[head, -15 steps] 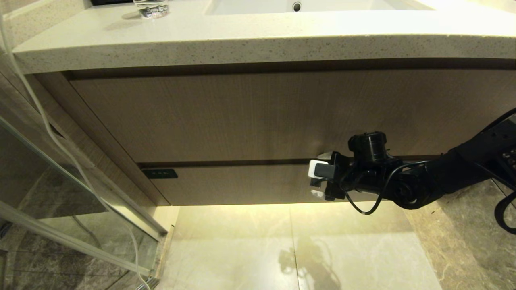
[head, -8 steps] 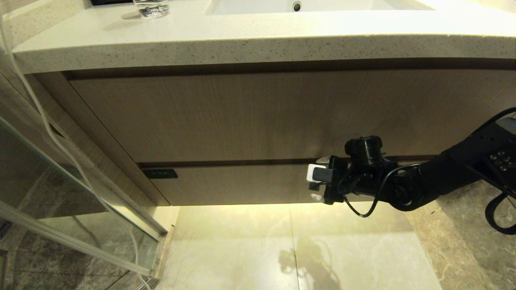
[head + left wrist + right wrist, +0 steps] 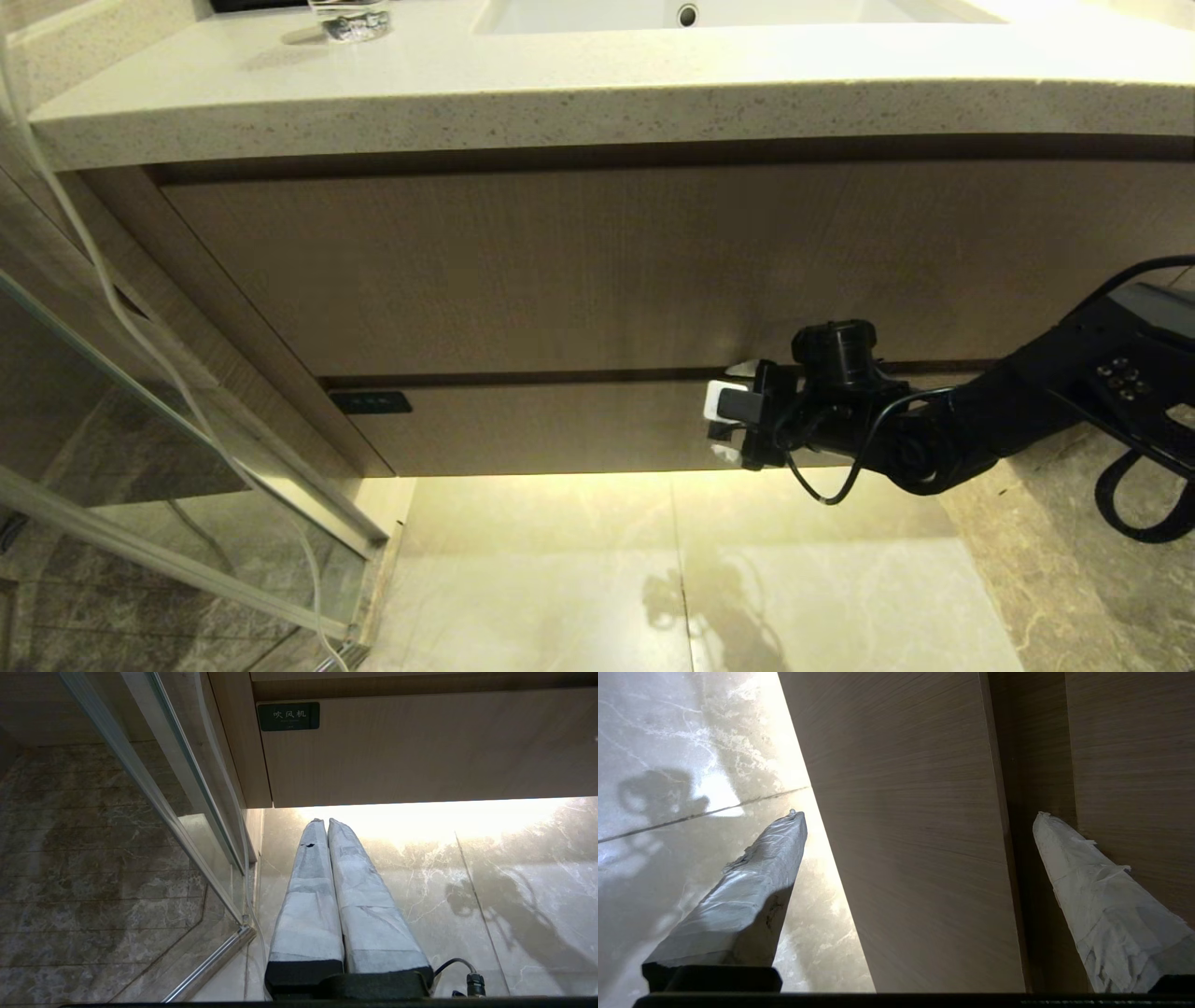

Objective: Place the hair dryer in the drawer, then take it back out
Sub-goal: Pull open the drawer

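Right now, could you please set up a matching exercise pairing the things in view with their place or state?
Things:
1. shallow light-wood drawer
2. small black rectangular label
3. right gripper
4. left gripper

States:
A. jaws shut, above the marble floor
B. closed
C. jaws open, straddling the drawer front
D. at the drawer front's left end

Pairs: 1-B, 2-D, 3-C, 4-A

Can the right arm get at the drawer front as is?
Probably yes: the right gripper is open, straddling the shut drawer front, nothing between them.
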